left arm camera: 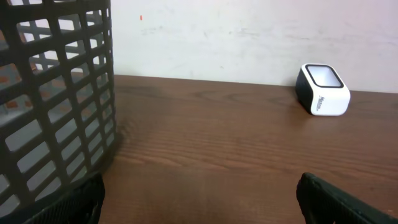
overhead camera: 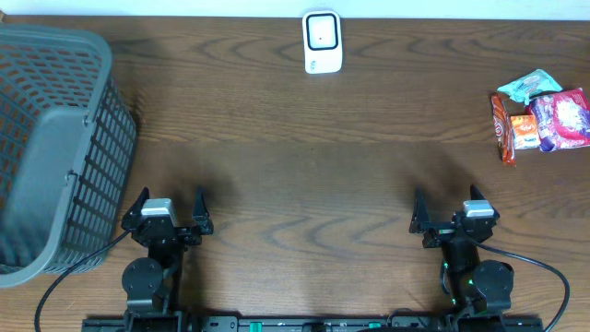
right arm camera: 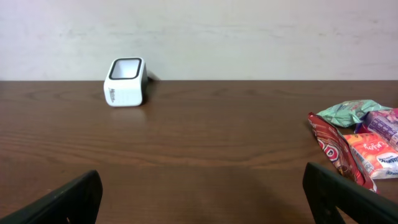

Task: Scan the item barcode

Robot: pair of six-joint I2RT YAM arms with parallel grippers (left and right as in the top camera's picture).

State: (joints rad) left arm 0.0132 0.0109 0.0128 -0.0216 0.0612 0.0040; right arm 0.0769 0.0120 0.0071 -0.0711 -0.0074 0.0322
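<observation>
Dark wooden table (overhead camera: 304, 148) with the goods at its far side.
Snack packets (overhead camera: 542, 118) lie heaped far right, white scanner (overhead camera: 322, 41) far centre, grey basket (overhead camera: 55, 148) left; left hand (overhead camera: 172, 195) and right hand (overhead camera: 445, 197) both released, empty.

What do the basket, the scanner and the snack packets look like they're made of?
Basket: grey moulded plastic, matt, judging by its rigid open lattice. Scanner: white hard plastic shell, smooth, with a dark-framed window, perhaps glass or clear plastic. Snack packets: thin printed foil or plastic film, shiny and crinkled.
</observation>
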